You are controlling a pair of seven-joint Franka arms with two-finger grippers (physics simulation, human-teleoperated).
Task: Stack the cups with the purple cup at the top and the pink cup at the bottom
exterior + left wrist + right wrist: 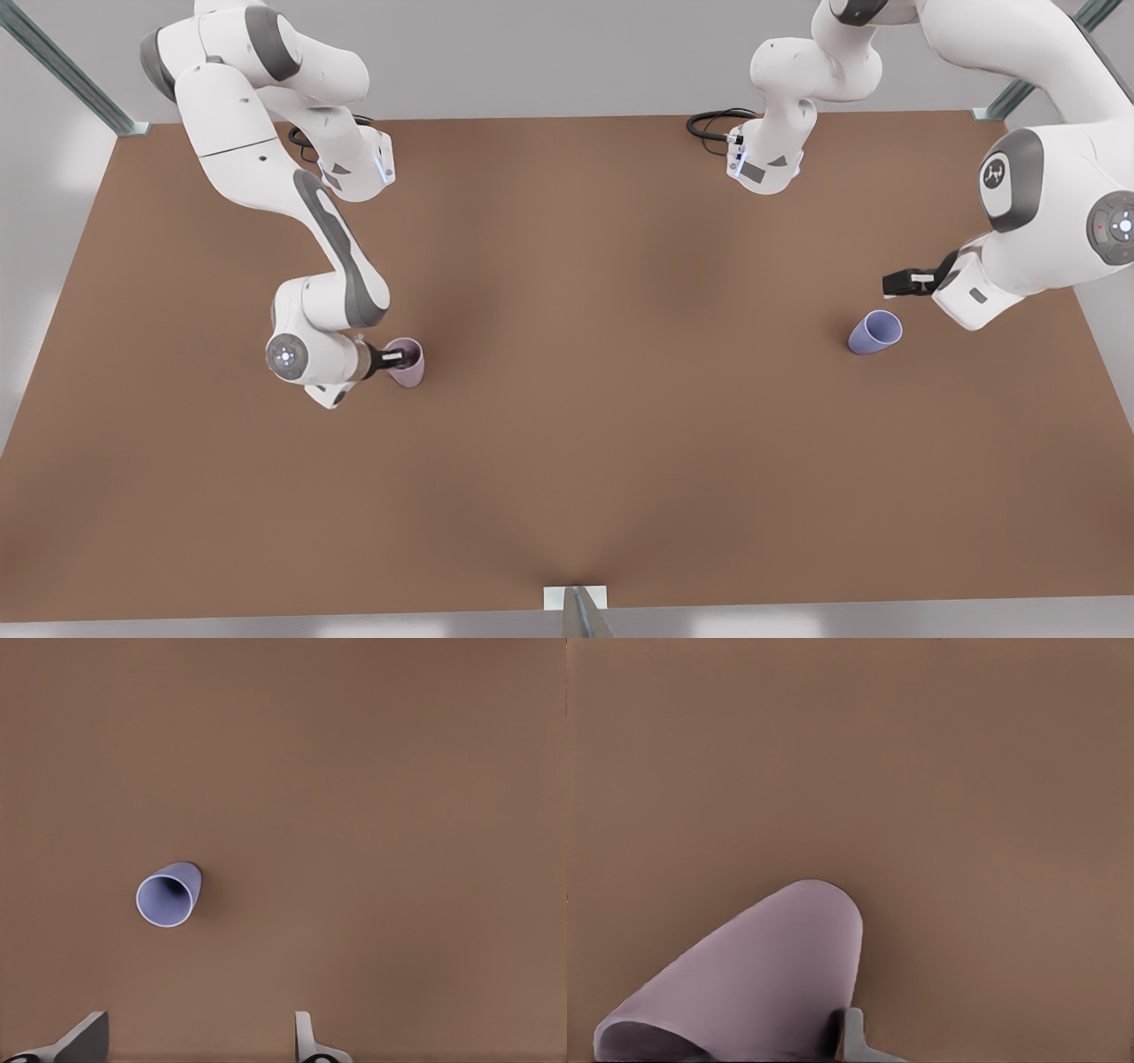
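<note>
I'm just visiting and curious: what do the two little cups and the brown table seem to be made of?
The pink cup, at the right gripper, and the purple cup, near the left gripper, look like smooth matte plastic: even colour, thin rims, no gloss or pattern. The table looks like flat matte brown board, without grain or shine. As simulator renders, the materials stay open.

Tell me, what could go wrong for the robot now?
1. The right pincer grips only the rim of the pink cup, one finger inside it. Such a thin hold might let the cup tilt or slip when lifted.
2. The left pincer hangs open above the purple cup and off to one side, not over it. Coming straight down, a finger could miss or nudge the cup on the brown table.
</note>
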